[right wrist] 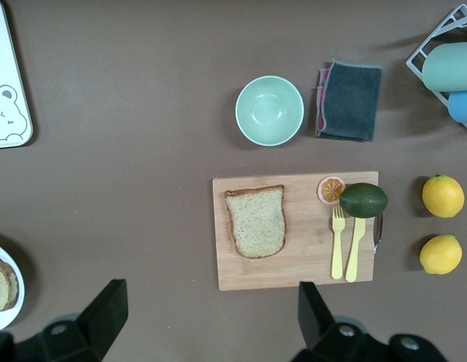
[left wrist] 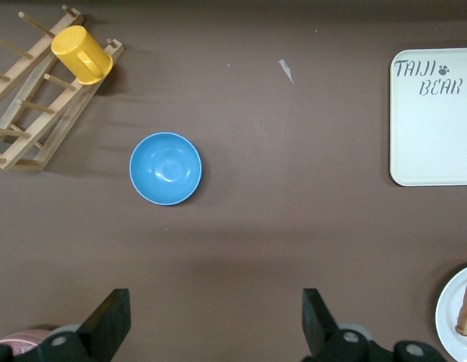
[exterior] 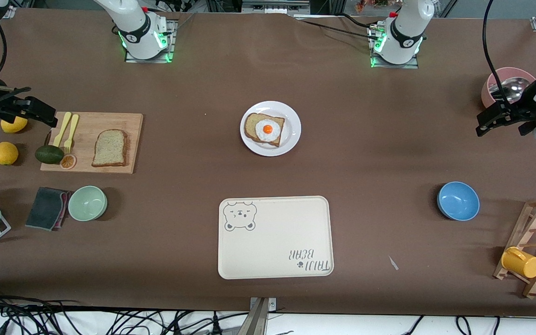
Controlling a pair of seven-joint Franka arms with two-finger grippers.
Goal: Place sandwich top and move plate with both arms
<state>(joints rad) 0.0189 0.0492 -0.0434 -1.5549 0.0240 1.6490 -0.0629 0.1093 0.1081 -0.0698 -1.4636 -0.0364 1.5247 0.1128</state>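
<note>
We saw both jaws standing wide and empty: the left gripper (exterior: 500,122) hung over the worktop's (exterior: 389,139) left-arm end near a pink bowl (exterior: 505,83), the right gripper (exterior: 30,111) over the cutting board's (exterior: 110,122) edge. The sandwich top (exterior: 110,148) lay on that board. The plate (exterior: 291,128), mid-worktop, carried egg-topped bread (exterior: 264,129), farther from the front camera than the tray (exterior: 275,237).

Glossy white plate (exterior: 291,135), wooden cutting board (exterior: 133,121), perhaps matt brown tabletop (exterior: 389,153).

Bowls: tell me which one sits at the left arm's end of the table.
The blue bowl. The green bowl sits at the right arm's end, beside a dark cloth.
</note>
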